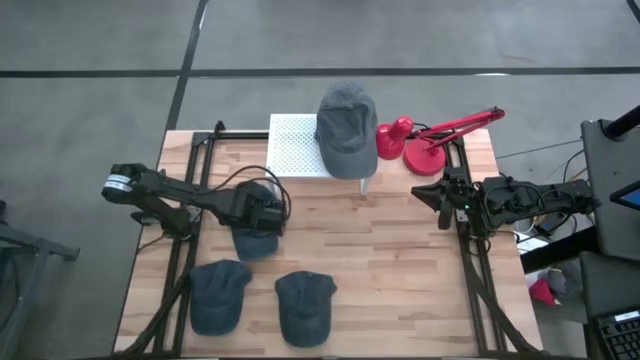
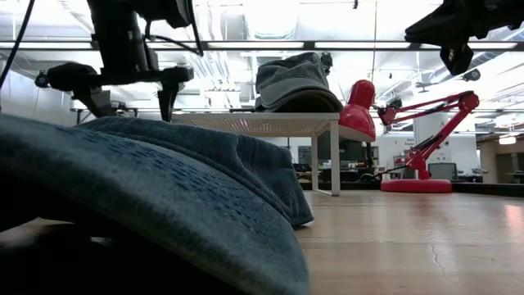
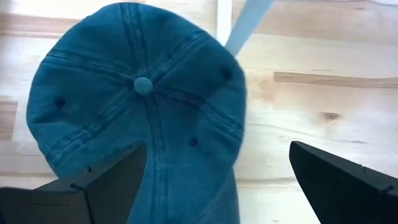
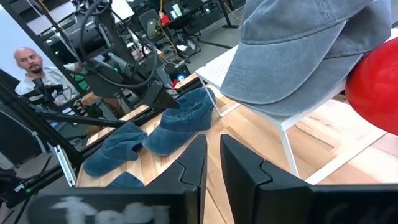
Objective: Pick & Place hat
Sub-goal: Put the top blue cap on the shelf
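A blue cap (image 1: 255, 242) lies crown up on the wooden table; it also shows in the left wrist view (image 3: 143, 106). My left gripper (image 1: 264, 210) hovers open above it. In the left wrist view its fingers (image 3: 112, 183) stand apart over the cap's brim side, touching nothing, and the low view shows it (image 2: 135, 98) well above the table. A grey cap (image 1: 346, 125) rests on a white perforated stand (image 1: 293, 145) at the far edge. My right gripper (image 1: 432, 195) is shut and empty at the table's right side, and it also shows in the right wrist view (image 4: 213, 168).
Two more blue caps (image 1: 220, 295) (image 1: 303, 308) lie near the front edge; one fills the foreground of the low view (image 2: 147, 197). A red desk lamp (image 1: 430, 140) stands at the far right beside the stand. A person (image 4: 28, 65) is beyond the table's left side.
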